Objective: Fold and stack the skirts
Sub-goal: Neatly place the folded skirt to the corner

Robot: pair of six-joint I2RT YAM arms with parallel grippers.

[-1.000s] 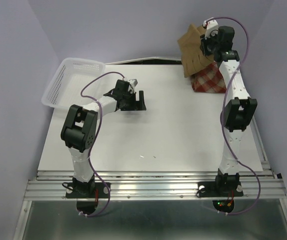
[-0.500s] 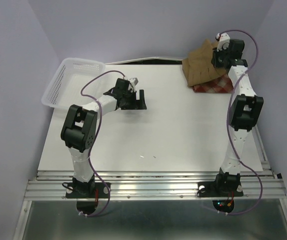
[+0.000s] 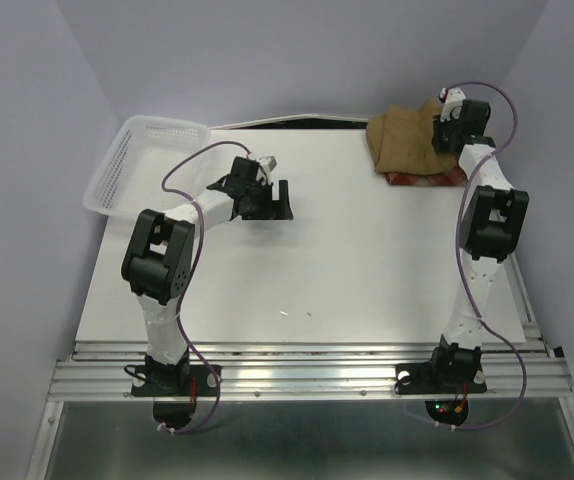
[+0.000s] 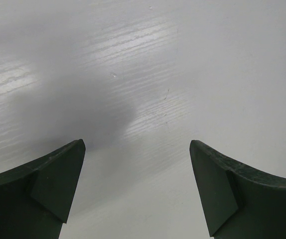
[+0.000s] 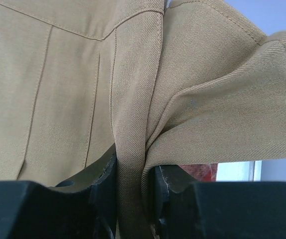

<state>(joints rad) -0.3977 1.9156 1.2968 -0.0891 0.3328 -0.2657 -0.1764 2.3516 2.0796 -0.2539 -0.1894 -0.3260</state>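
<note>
The tan-brown skirt (image 3: pixel 404 141) lies on top of the red-and-cream plaid skirt (image 3: pixel 429 178) at the table's far right corner. Only a strip of the plaid shows under it. My right gripper (image 3: pixel 445 128) is shut on a fold of the tan skirt's right edge. In the right wrist view the tan cloth (image 5: pixel 58 84) fills the frame, pinched between my fingers (image 5: pixel 133 196), with a bit of plaid (image 5: pixel 198 172) below. My left gripper (image 3: pixel 277 200) is open and empty, low over the bare table, far left of the skirts; it also shows in the left wrist view (image 4: pixel 137 184).
A white mesh basket (image 3: pixel 137 165) hangs over the table's far left corner. The white table (image 3: pixel 317 270) ends close behind and to the right of the skirts. Purple walls close in on both sides.
My right gripper has carried the tan skirt's edge right and down, laying the tan skirt flatter over the plaid one. The left arm has not moved.
</note>
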